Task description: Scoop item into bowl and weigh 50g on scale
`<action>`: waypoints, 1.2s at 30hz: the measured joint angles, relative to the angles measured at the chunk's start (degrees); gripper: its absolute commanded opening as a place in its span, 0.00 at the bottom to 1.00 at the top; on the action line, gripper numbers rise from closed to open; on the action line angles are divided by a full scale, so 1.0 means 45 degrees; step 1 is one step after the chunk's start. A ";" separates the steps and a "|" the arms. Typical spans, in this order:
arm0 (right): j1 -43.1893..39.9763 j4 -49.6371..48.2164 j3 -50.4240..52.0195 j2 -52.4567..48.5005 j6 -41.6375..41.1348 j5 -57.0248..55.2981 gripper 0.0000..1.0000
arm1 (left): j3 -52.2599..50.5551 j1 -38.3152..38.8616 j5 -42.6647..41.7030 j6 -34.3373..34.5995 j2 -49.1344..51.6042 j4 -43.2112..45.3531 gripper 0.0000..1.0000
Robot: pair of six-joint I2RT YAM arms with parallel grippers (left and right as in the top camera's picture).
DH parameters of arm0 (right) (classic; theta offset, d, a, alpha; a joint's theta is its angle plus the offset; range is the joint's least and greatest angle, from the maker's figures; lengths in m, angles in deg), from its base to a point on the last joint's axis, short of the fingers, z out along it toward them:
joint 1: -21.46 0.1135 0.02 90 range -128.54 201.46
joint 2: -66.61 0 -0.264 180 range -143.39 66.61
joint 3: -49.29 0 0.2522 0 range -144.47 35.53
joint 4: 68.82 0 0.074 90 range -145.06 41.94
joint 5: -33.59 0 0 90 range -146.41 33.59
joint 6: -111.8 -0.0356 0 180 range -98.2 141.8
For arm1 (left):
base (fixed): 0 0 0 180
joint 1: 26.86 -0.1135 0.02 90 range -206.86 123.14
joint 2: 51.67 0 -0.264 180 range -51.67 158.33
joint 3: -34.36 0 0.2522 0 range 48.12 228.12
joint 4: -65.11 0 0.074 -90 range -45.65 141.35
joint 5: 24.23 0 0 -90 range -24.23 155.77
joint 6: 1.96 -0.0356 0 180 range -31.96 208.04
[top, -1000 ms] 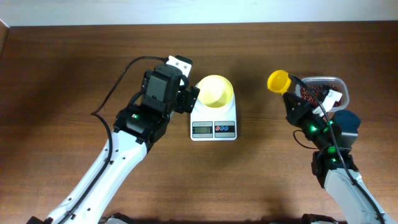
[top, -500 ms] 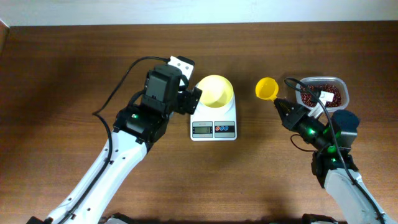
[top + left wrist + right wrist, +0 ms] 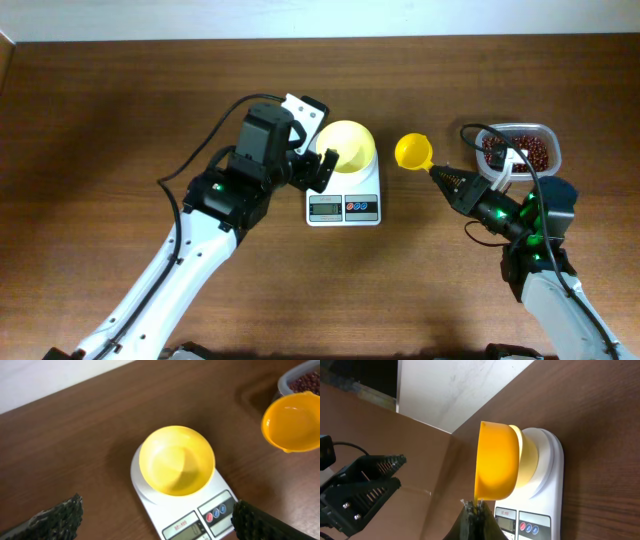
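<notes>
Two arms shared this bench, and we took the scale as our marker. Just left of the scale, the left fingers stood spread wide and grasped nothing. We judged they were still moving and turning, high above the bench.

The bowl sat on the scale's round platform, behind the display, so anything tipped in would register at once. It looked empty.

Right of the scale and apart from it, seemingly off the bench, hung the yellow scoop, mouth up. The right fingers were clenched on its handle and pointed toward the scale, which we read as a carry toward the bowl.

Well right of the scale lay the clear container with the beans.

We made out no beans in the scoop from above, and the right wrist view gave only its outside. The display digits were too small to read, and the fingers hid the handle.
</notes>
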 measured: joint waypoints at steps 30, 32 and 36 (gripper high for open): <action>0.0000 0.0189 0.0000 0.0000 -0.0034 -0.1263 0.04 | 0.0942 -0.1894 -0.4464 -0.4206 0.0000 -0.5056 0.99; 0.0000 0.0189 0.0000 0.0000 -0.0024 -0.1399 0.04 | 0.0942 -0.1894 -0.4566 -0.4250 0.0000 -0.5105 0.99; 0.0000 0.0194 0.0000 0.0000 -0.0024 -0.1511 0.04 | 0.0942 -0.1894 -0.4260 -0.4284 0.0000 -0.5110 0.99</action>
